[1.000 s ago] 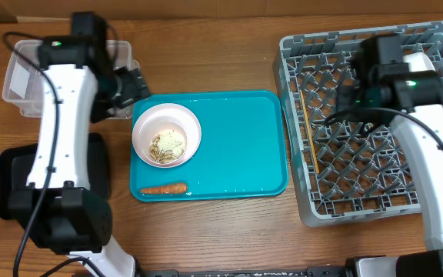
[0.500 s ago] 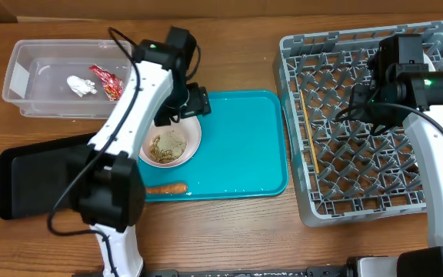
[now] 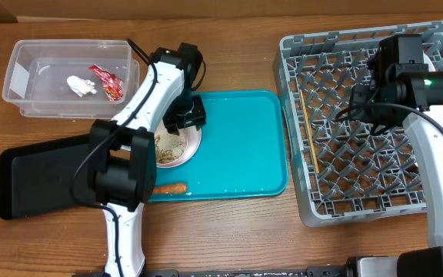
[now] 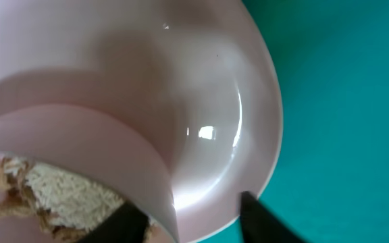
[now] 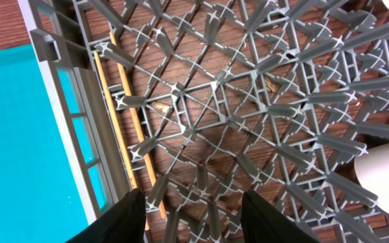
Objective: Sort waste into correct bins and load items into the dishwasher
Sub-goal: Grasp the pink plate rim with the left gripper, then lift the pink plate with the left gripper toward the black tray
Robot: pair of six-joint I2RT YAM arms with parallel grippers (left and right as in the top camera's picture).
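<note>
The left gripper [image 4: 191, 217], nearer, hangs spread astride the rim of the bowl [image 3: 178, 148] holding rice scraps [image 4: 53, 192] on the teal tray [image 3: 241, 146], one finger inside and one outside, while the right gripper [image 5: 193, 216], also spread, hovers well apart over the rack [image 3: 360, 192].

3 views. Overhead: far, straight down, whole table [image 3: 229, 231]. Left wrist: very near, into bowl [image 4: 201, 101]. Right wrist: near, down onto rack [image 5: 216, 86]. Overhead shares both.

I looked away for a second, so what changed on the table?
The left gripper swung from the clear tub to the bowl of food scraps on the teal tray, now open astride its rim. The right gripper barely shifted above the dish rack; carrot and chopsticks stayed put.
</note>
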